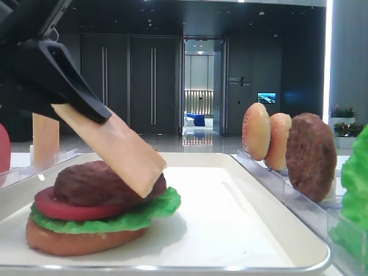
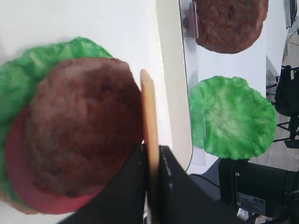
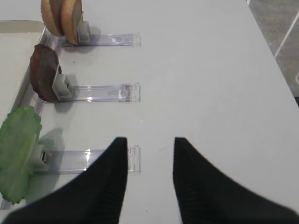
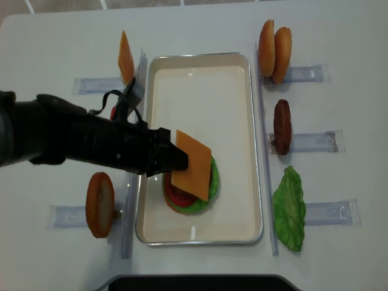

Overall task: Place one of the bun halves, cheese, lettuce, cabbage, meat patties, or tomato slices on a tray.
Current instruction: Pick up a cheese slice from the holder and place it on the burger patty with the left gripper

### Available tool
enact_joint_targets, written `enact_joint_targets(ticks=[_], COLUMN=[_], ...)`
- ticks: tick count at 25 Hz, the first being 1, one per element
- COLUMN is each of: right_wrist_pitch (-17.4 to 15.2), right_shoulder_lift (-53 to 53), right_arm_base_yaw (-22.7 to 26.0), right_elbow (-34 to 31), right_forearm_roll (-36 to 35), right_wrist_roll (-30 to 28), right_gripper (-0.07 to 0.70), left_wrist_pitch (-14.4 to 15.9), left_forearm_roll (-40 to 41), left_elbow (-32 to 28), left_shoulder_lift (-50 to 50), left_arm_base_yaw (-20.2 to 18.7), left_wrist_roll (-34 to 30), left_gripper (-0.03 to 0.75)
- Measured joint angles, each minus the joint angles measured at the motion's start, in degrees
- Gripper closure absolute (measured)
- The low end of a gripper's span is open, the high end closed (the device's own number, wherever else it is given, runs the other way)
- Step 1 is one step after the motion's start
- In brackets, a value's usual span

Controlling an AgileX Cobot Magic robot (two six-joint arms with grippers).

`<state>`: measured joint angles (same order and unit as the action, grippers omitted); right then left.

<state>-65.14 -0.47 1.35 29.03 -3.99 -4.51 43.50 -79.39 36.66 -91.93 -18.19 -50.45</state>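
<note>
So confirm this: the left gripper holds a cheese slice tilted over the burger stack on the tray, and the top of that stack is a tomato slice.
Not quite. The left gripper does hold the cheese slice tilted over the stack on the tray, but the top layer is a meat patty; the tomato slice lies beneath it, as the low exterior high view shows.

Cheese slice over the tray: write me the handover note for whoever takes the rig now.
Left gripper: shut on the cheese, tilted, its low edge at the patty.
Right gripper: open, empty, over bare table beside the racks.
Done: bun half, lettuce, tomato slice and patty stacked on the tray.
Left: lay the cheese flat on the stack, release.
</note>
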Motion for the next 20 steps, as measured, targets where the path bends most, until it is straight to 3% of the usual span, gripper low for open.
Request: enact_joint_targets(ticks=[8, 20], right_wrist_pitch=[0.0, 0.0], right_shoulder_lift=[0.0, 0.0], right_arm_base_yaw=[0.0, 0.0], right_elbow=[0.0, 0.0], right_forearm_roll=[0.0, 0.0], right_wrist_roll=[0.0, 0.0], right_gripper=[0.395, 0.395], left_wrist_pitch=[-0.54, -2.5], left_forearm_roll=[5.58, 7.02], left_elbow=[0.17, 0.36], left_shoulder_lift=[0.93, 2.81], left_arm_base_yaw=[0.0, 0.0], left_wrist_roll=[5.21, 6.08], left_gripper=[0.69, 0.69])
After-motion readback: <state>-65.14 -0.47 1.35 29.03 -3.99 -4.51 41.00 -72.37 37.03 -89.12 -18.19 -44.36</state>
